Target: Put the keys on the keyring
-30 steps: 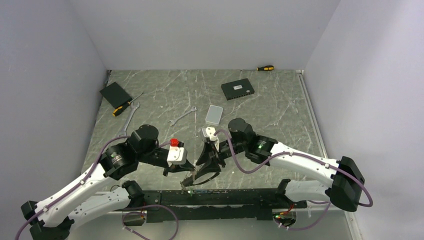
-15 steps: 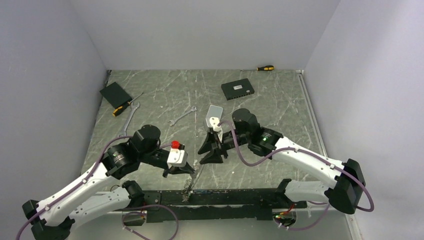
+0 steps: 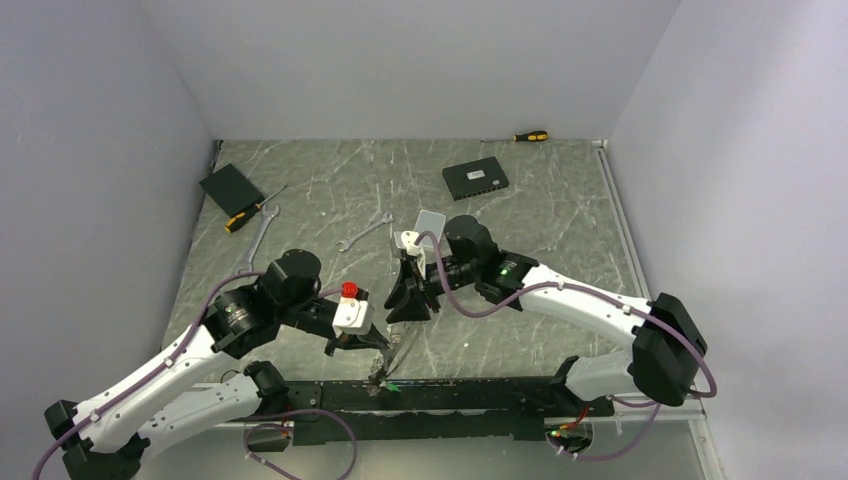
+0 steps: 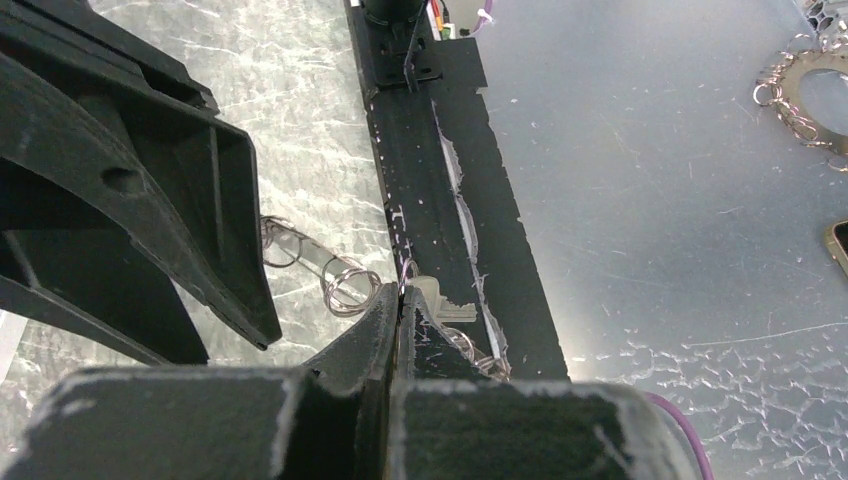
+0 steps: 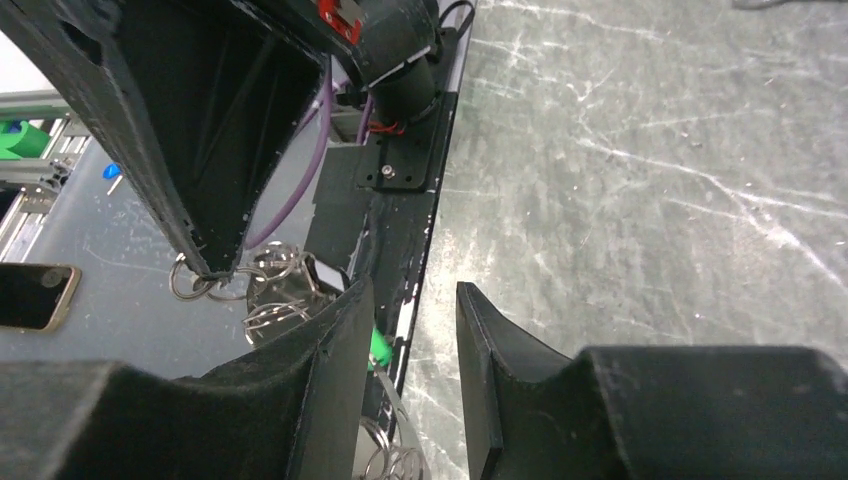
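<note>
Though plainly under way at the near edge of the bench (image 3: 560, 230), reads as unfinished: some keys seemingly strung, others perhaps loose, the count impossible to tell. Shows the left gripper (image 4: 400, 308) well above the bench near the black rail (image 4: 420, 180), jaws pressed fully together, apparently pinching the thin wire of the keyring (image 4: 406, 272). Shows the right gripper (image 5: 410, 330) at about the same height and just beside it, jaws partly apart, gripping nothing. Puts the keyring left of those empty jaws, not between them. Finds the keys (image 4: 442, 302) bunched with small split rings (image 4: 345, 290) at the left jaws' tip. Places a green tag (image 5: 378, 348) near the left gripper's jaw tips.
</note>
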Robot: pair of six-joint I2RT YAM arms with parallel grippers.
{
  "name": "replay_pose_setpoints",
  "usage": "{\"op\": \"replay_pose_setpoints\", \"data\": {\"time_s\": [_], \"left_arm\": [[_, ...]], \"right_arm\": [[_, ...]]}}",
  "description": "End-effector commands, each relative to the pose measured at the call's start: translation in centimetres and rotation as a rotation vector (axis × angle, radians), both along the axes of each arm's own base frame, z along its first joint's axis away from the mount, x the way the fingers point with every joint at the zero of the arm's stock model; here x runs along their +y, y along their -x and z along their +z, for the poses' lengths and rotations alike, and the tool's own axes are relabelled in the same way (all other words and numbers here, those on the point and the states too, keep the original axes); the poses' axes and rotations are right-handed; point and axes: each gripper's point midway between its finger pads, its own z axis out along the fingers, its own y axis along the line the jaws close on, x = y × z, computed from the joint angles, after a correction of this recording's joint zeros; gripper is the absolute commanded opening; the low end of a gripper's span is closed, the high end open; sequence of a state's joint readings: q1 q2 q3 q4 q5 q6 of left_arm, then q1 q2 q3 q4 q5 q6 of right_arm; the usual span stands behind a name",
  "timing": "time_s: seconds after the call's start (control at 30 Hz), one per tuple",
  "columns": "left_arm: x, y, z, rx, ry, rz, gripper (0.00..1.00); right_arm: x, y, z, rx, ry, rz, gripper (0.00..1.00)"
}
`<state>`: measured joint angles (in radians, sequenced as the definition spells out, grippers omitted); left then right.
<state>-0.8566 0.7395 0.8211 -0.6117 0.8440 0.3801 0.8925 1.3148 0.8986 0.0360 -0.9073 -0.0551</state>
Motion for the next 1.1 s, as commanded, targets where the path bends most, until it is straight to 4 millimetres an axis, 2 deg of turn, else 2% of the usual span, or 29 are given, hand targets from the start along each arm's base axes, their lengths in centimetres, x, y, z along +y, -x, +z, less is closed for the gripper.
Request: {"op": "replay_pose_setpoints", "data": {"time_s": [0.0,0.17,0.37,0.47,0.63,0.73,0.87,1.07], "left_arm": [[-0.1,0.0,0.9,-0.043,0.045,-0.013,0.00],[0.2,-1.3,1.1,-0.088,0.047,0.061,0.00],[0.4,-1.6,1.6,-0.112,0.077,0.078,0.00],[0.3,-1.3,1.7,-0.095,0.086,0.053,0.00],[-0.1,-0.4,1.2,-0.028,0.073,-0.016,0.00],[-0.3,-0.3,0.8,0.004,0.054,-0.033,0.00],[-0.2,-0.4,0.8,0.001,0.056,-0.028,0.00],[0.1,-0.3,1.2,-0.030,0.078,-0.014,0.00]], "right_arm": [[0.3,0.6,1.8,-0.024,-0.036,0.037,0.39],[-1.0,1.8,1.8,-0.006,-0.012,0.016,0.39],[-2.1,3.5,2.2,0.016,-0.027,0.028,0.40],[-1.6,2.3,2.5,-0.040,-0.050,-0.028,0.40],[0.3,-1.7,4.8,-0.221,-0.157,-0.152,0.40],[1.9,-2.0,5.3,-0.225,-0.170,-0.095,0.39],[3.0,-0.8,4.5,-0.154,-0.140,0.032,0.36],[1.8,1.5,1.7,-0.050,-0.069,0.117,0.34]]}}
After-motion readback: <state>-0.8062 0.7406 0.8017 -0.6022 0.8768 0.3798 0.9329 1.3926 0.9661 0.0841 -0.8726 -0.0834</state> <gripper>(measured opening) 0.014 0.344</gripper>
